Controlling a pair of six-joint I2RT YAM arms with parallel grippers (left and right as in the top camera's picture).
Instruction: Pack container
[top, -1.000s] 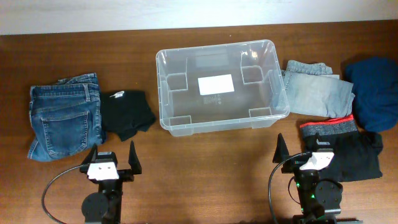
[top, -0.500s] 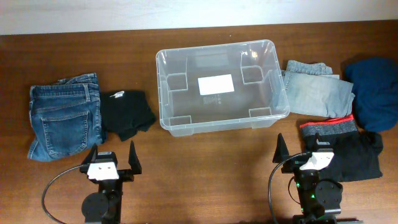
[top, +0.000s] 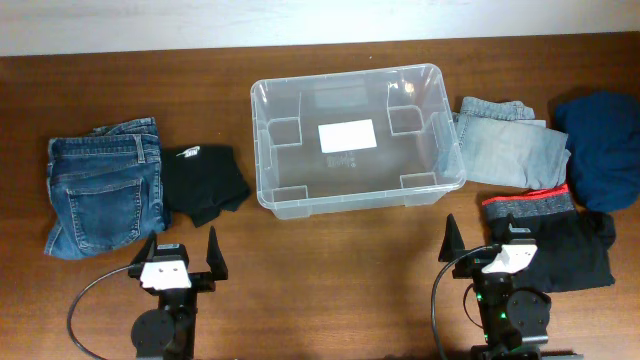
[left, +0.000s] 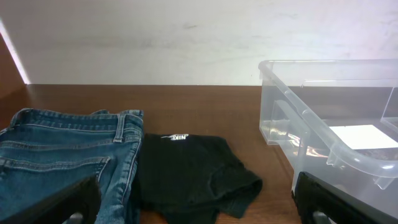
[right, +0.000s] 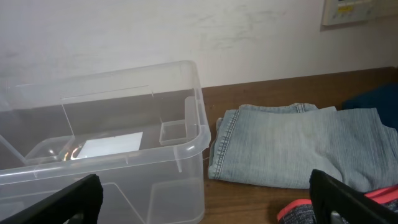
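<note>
The clear container (top: 262, 150) stands empty in the middle of the table, a white label (top: 346, 135) on its base; it also shows in the left wrist view as container (left: 323, 134) and in the right wrist view as container (right: 180, 143). My left gripper (top: 180, 255) rests open near the front edge, below the black shirt (top: 205, 182) and dark blue jeans (top: 98, 195). My right gripper (top: 480, 245) is open too, beside the black garment with a red-edged grey band (top: 555, 245). Nothing is between either pair of fingers.
Light blue jeans (top: 505, 145) lie right of the container, with a navy garment (top: 603, 145) at the far right. In the left wrist view the black shirt (left: 193, 174) and the dark jeans (left: 62, 155) lie just ahead. A pale wall borders the table's back edge.
</note>
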